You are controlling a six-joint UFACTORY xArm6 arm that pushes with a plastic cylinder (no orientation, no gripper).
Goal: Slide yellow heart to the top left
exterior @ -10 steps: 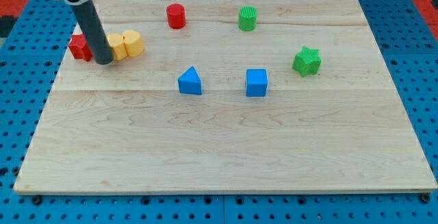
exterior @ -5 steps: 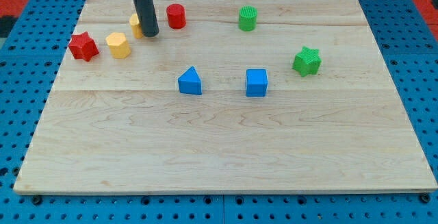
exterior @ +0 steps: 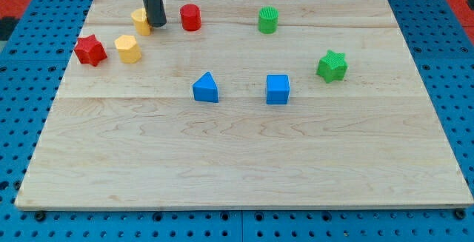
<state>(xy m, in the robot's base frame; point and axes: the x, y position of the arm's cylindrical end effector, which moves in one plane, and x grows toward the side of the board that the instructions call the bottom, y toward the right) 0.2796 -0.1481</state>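
Near the view's top left, my tip [exterior: 157,24] touches the right side of the yellow heart [exterior: 141,21]; no jaws on this rod, so nothing is grasped, only contact. Yellow heart sits close to the counter [exterior: 237,160] top edge, left of the red cylinder [exterior: 190,17]. Second yellow block [exterior: 128,49] lies below-left of it, beside the red star [exterior: 89,50]. Green cylinder [exterior: 268,20] top centre-right, green star [exterior: 332,66] right. Blue triangle [exterior: 206,88] and blue cube [exterior: 278,89] mid-counter, apart.
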